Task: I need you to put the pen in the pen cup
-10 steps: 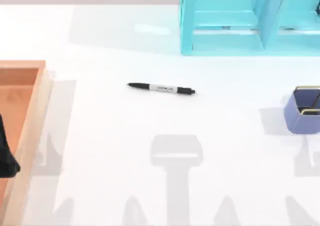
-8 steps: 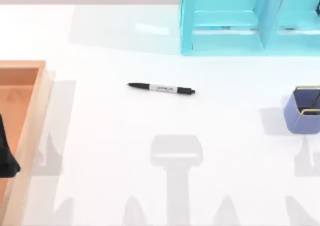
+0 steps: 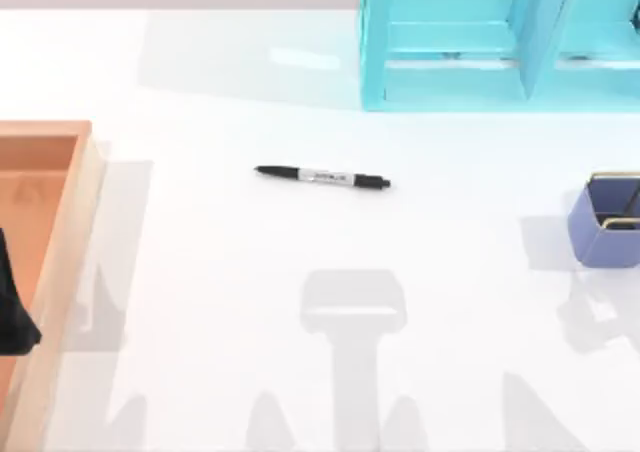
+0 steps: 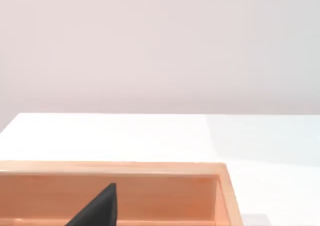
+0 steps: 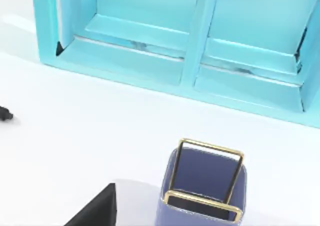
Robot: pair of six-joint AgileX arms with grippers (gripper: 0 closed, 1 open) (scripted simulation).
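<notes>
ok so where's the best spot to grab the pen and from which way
Probably on the pale label band at the middle of the pen, coming straight down from above. It lies flat on the table, running left to right with open space all round, so fingers set across its thin width, one on the far side and one on the near side, should close on the barrel near its balance point.
</notes>
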